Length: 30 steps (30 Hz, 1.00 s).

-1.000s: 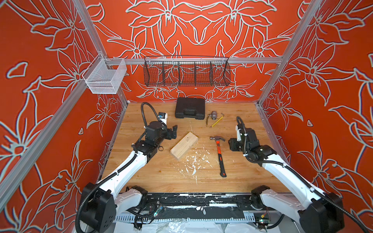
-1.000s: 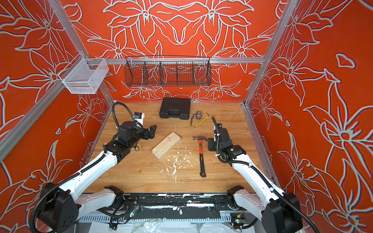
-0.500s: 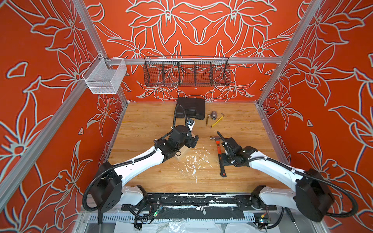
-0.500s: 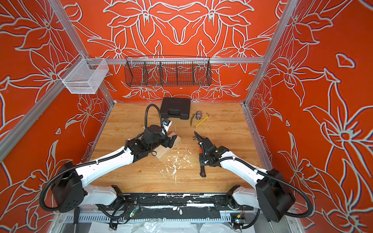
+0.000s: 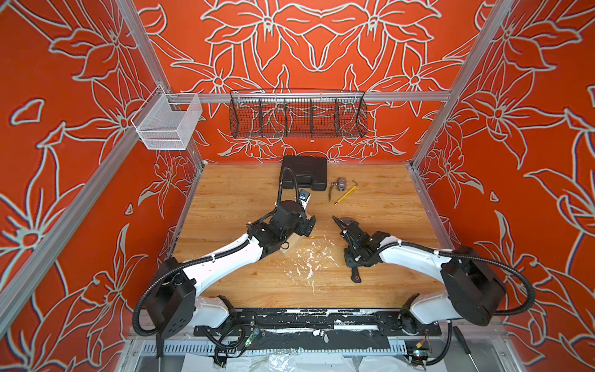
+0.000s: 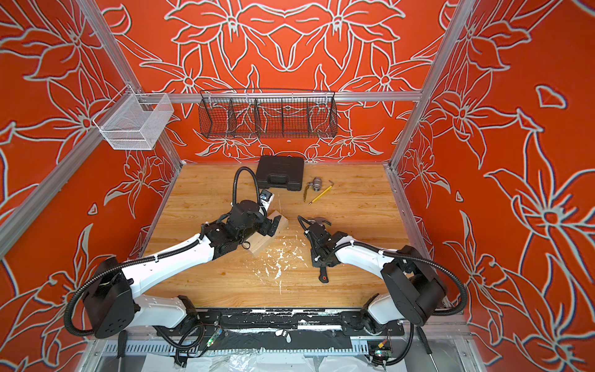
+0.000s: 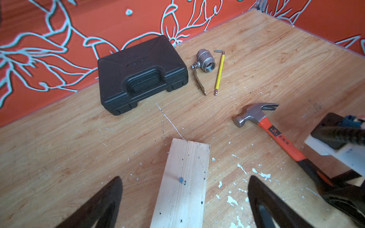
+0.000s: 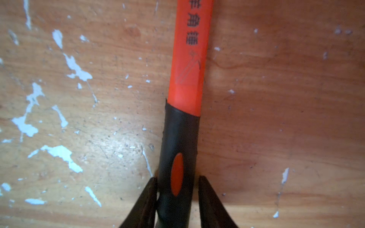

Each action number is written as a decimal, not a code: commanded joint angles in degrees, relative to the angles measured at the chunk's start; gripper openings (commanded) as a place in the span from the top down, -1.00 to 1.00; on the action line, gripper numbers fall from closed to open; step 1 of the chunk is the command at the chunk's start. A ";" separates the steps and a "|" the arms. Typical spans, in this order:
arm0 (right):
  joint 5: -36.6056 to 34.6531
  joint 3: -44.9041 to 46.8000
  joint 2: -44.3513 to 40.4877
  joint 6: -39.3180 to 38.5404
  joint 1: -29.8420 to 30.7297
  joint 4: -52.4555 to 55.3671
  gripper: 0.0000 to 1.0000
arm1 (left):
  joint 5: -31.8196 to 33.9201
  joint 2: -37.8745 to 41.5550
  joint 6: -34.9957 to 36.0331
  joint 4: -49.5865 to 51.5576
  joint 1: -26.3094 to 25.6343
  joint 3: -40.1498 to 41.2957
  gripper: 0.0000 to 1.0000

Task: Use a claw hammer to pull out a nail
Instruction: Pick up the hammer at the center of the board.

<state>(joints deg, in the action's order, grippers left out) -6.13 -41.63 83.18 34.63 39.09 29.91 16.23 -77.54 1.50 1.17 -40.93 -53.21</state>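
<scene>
The claw hammer (image 5: 349, 221) lies flat on the wooden table, silver head away from me and black end (image 6: 323, 277) toward me. My right gripper (image 8: 177, 177) straddles its black grip (image 8: 178, 134). One finger touches the grip and the other stands a sliver off it. The nail (image 7: 180, 179) shows as a small grey head in the top face of a pale wood block (image 7: 187, 158). My left gripper (image 7: 184, 177) hangs wide open over that block, one finger on each side. In both top views the left wrist (image 5: 289, 215) covers much of the block (image 6: 260, 244).
A black tool case (image 7: 142, 73) sits at the back of the table. Beside it lie a metal valve (image 7: 205, 61) with a bronze lever and a yellow tool with a bent metal end. White flecks (image 5: 309, 257) dot the table between the arms. One wire basket hangs on the back rail and another on the left side.
Both arms have swung in from the sides. The left now hovers over the wood block. The right has come down onto the hammer's handle and its jaws have narrowed round it.
</scene>
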 commanded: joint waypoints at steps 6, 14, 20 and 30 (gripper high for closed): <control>-1.38 -2.07 2.29 1.03 0.55 2.14 0.74 | 1.89 -1.01 1.72 0.68 -0.38 -0.91 -0.92; -4.77 -11.10 -6.06 -7.36 0.29 15.01 1.00 | -2.45 -1.44 9.36 -3.20 -0.38 -0.61 -0.92; -2.41 -20.60 -7.62 -14.26 -1.22 26.02 1.00 | -12.14 -0.18 21.25 -13.19 -0.38 4.68 -0.78; 6.34 -29.45 -6.01 -19.30 -4.04 32.72 1.00 | -15.90 -6.41 37.14 -19.23 -5.11 7.46 -0.66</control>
<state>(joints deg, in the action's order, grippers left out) -2.37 -68.07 76.66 18.04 35.53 59.18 2.26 -81.78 32.23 -13.78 -44.10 -46.96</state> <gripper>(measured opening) 0.263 0.831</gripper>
